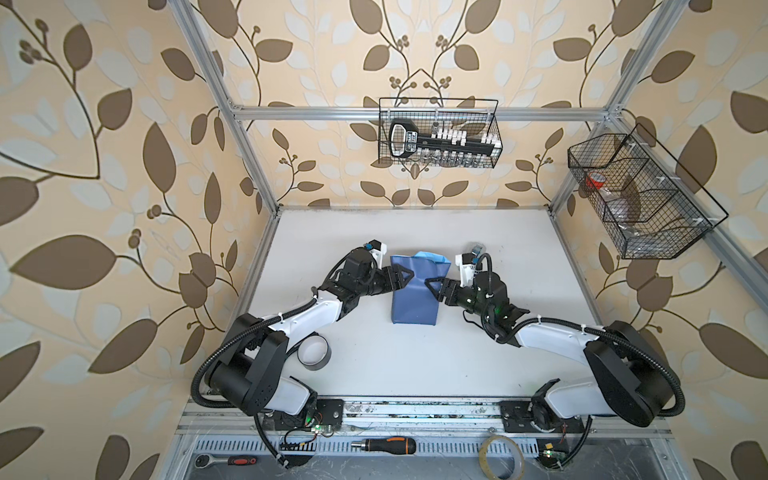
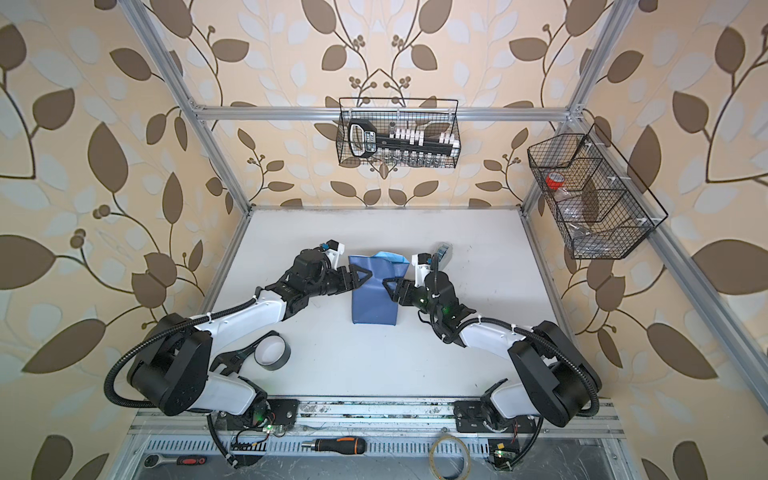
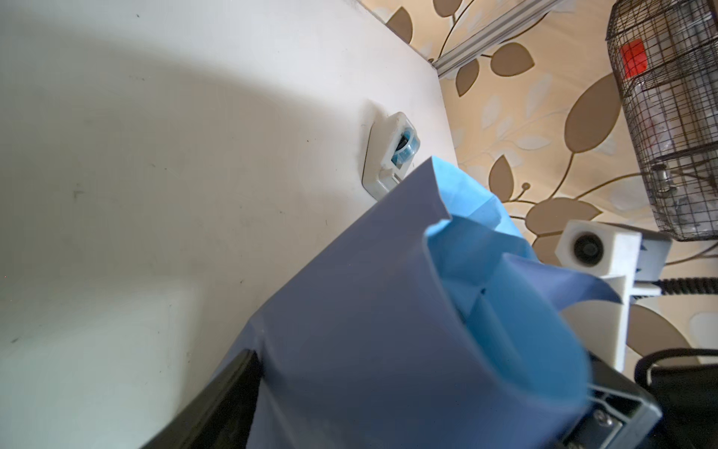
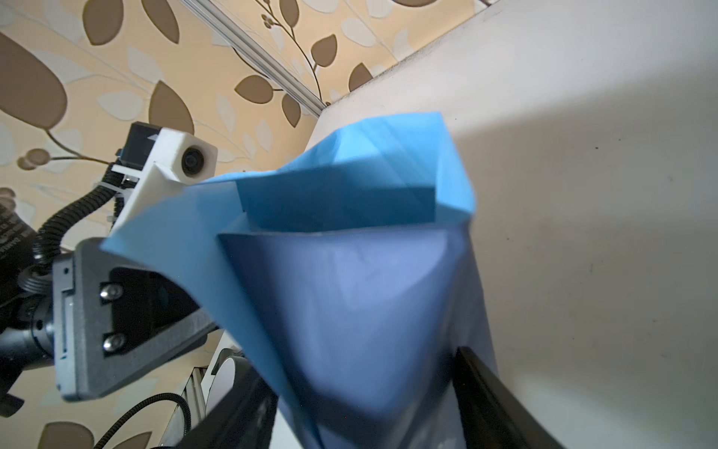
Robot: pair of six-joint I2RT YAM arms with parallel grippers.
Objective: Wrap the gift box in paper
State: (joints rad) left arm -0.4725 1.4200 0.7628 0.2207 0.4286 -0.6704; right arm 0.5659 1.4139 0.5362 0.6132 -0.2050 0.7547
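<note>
At centre of white flat bench (image 1: 415, 365): thin dusky-blue paper (image 1: 413, 295), sky-blue inside, folded around into tube. Dark square gift box hidden, probably inside. End at 12 o'clock gapes; folding and taping left. Left tool (image 1: 405, 275) at 9 o'clock flank, right tool (image 1: 432, 286) at 3 o'clock, elbows bent inward. Jaws straddle paper; gripping or not, cannot tell.

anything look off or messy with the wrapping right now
The paper is round the gift box, which is hidden inside, but its far end gapes open: light-blue flaps stick up creased and uneven instead of lying folded flat. No tear or spill shows.
</note>
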